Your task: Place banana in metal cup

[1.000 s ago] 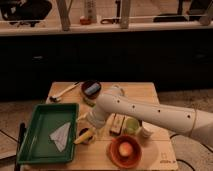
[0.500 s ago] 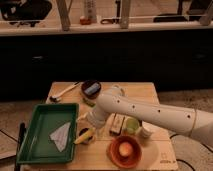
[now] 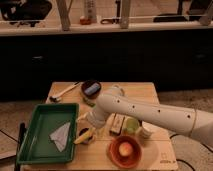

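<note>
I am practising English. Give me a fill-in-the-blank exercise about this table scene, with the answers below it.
1. The banana lies across the metal cup beside the ____ tray.
2. The gripper is low over the ____, at the tray's right side.
3. The yellow-orange ____ sits in the bowl near the table's front edge.
Answers: green; banana; ball.

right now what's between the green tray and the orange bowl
The banana lies there beside the green tray, with the gripper right by it, seen in the camera view.
</note>
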